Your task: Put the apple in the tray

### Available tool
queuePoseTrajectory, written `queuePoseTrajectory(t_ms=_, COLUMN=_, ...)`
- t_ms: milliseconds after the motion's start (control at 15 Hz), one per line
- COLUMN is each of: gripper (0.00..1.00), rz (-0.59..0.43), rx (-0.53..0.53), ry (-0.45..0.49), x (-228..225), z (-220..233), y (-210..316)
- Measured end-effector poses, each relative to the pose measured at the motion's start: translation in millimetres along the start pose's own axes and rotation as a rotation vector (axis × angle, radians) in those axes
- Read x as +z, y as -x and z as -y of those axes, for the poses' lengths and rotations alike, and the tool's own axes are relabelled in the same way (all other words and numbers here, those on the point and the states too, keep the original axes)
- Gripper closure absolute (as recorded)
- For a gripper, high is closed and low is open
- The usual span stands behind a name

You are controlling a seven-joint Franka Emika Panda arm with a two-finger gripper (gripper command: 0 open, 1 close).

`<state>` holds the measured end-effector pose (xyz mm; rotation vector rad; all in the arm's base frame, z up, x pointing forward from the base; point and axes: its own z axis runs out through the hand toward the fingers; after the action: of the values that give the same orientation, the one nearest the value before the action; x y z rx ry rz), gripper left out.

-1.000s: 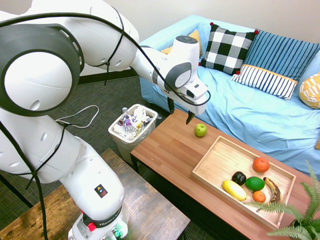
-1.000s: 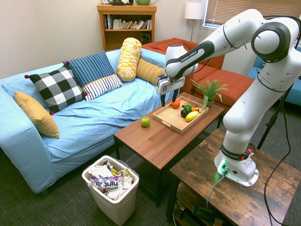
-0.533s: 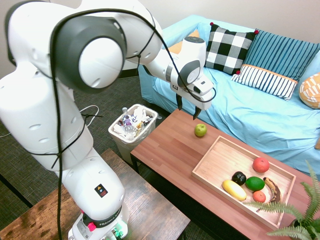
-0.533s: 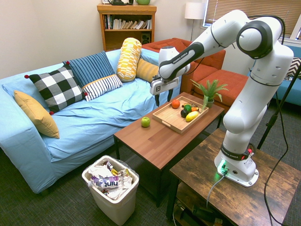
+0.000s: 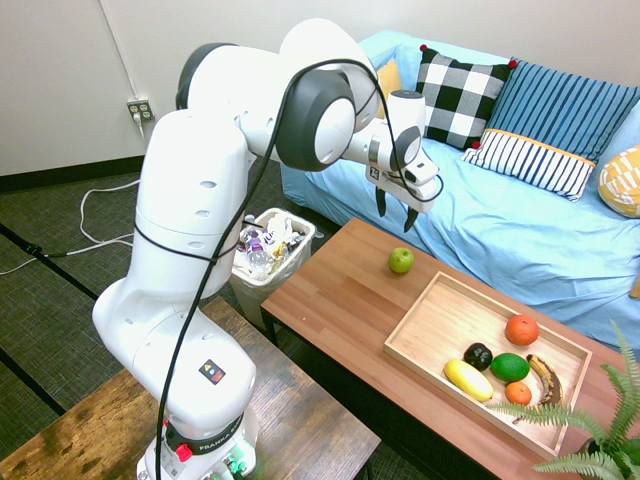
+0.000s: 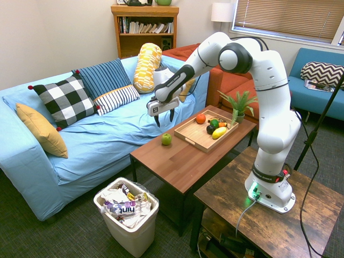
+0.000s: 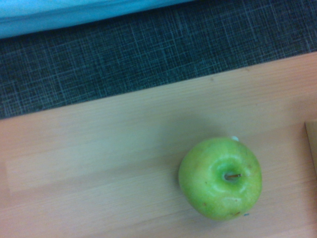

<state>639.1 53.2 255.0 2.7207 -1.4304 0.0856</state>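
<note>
— Where do we stand with the black two-finger tool (image 5: 395,211)?

— We see it pointing down, jaws spread, holding nothing. It hangs above the sofa-side edge of the reddish-brown wooden bench (image 5: 340,300). The small round yellow-green apple (image 5: 401,260) sits below it and a little toward the tray, alone on the bench, stem up.

— Shape and surface?

— Smooth, glossy, round, so no long axis for us to favour. The shallow light-wood rectangular tray (image 5: 436,325) lies just beside it.
</note>
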Motion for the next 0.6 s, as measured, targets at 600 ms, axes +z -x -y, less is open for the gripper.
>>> queuePoseTrajectory(t_ms=600, gripper=0.0, rz=0.048, rx=0.047, ry=0.09, x=88.2, z=4.1, y=-12.1)
